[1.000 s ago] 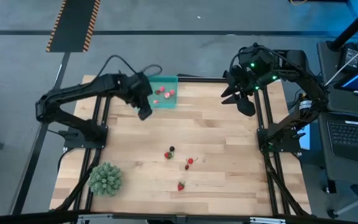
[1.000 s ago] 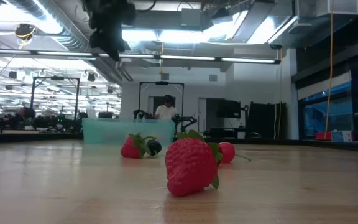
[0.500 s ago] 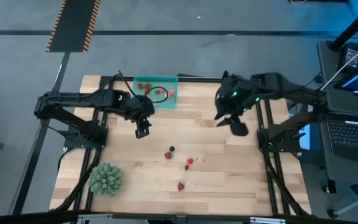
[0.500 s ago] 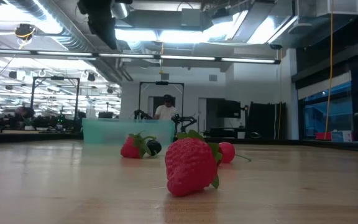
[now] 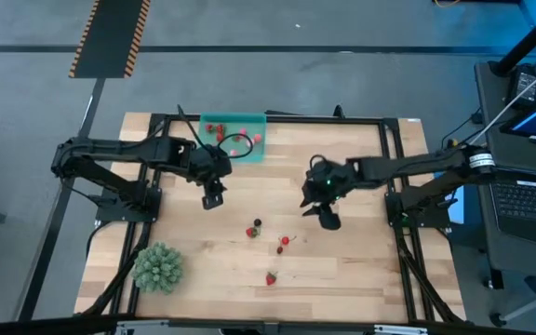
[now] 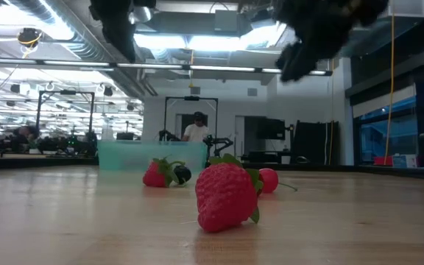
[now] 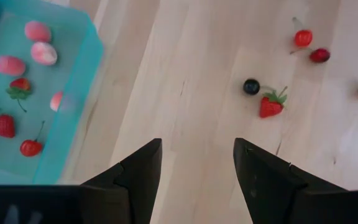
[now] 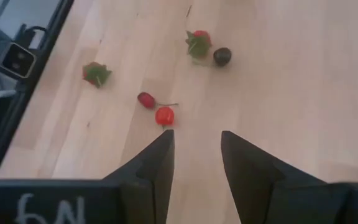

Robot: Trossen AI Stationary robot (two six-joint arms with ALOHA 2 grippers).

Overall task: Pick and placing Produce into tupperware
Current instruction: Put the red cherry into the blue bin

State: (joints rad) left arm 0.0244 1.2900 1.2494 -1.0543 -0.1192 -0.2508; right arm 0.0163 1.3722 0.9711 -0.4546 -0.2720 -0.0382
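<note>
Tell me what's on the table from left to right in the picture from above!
Spiky green ball → left claw → teal tupperware → strawberry beside a dark berry → lone strawberry → red cherries → right claw.

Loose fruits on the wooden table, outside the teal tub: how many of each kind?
Small red strawberries with green tops: 2
Small red stemmed cherries: 2
Small dark round berry: 1
Total: 5
</note>
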